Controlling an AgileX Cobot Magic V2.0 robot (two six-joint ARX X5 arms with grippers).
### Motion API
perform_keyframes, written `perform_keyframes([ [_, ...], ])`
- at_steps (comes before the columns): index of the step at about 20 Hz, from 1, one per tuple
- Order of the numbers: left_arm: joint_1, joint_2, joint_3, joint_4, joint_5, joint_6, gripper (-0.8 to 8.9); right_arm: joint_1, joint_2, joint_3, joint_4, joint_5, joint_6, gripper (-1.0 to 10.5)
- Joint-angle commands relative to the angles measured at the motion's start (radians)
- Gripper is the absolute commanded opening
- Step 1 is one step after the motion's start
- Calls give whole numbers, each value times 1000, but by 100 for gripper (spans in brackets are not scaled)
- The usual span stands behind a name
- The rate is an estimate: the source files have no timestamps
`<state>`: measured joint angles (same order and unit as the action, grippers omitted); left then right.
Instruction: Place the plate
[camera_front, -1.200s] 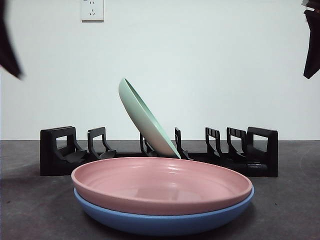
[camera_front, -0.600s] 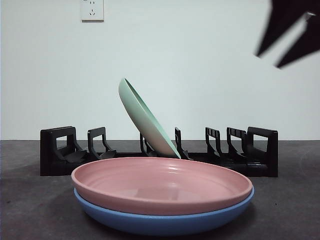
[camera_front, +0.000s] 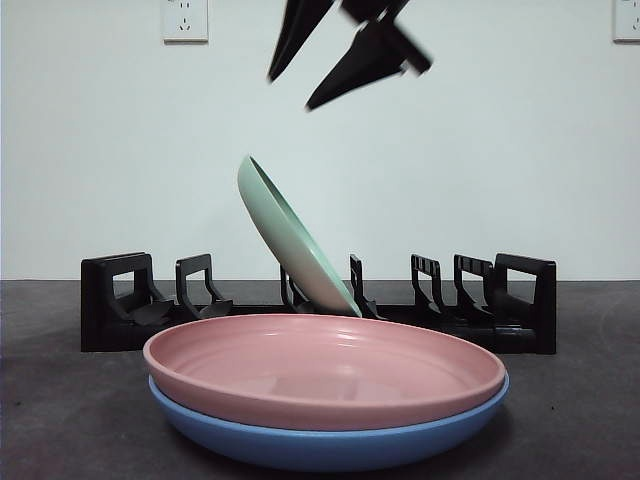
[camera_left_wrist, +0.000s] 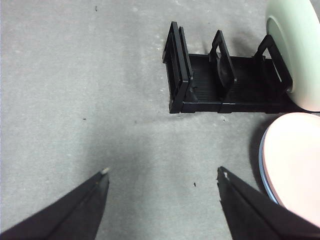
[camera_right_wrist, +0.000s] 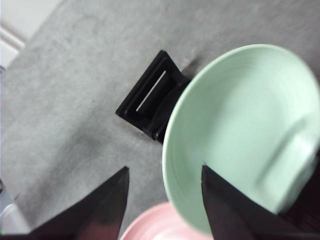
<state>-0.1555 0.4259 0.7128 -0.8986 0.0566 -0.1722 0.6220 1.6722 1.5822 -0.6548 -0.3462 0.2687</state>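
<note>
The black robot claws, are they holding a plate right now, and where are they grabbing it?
No, nothing is held. The right gripper hangs open above the leaning mint-green plate; the left gripper is open over bare table.

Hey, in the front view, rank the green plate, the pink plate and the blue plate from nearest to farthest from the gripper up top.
The right gripper, fingers apart, hangs high above the rack.
1. Green plate: tilted in the rack, just below the gripper.
2. Pink plate: lower, lying flat in front of the rack.
3. Blue plate: lowest, under the pink plate.
</note>
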Motion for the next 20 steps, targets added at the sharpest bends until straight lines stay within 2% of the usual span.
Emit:
perform_keyframes([
  [1, -1, 2, 8, 6, 0, -2, 340, 11, 90, 69, -4, -13, 11, 224],
  [4, -1, 2, 8, 5, 0, -2, 340, 13, 164, 107, 0, -47, 12, 224],
  [14, -1, 2, 8, 5, 0, -2, 340, 50, 250, 122, 31, -47, 21, 220],
  [18, -1, 2, 8, 4, 0, -2, 340, 56, 254, 122, 26, -44, 31, 28],
  [20, -1, 2, 8, 2, 0, -2, 340, 56, 254, 122, 24, -43, 31, 8],
])
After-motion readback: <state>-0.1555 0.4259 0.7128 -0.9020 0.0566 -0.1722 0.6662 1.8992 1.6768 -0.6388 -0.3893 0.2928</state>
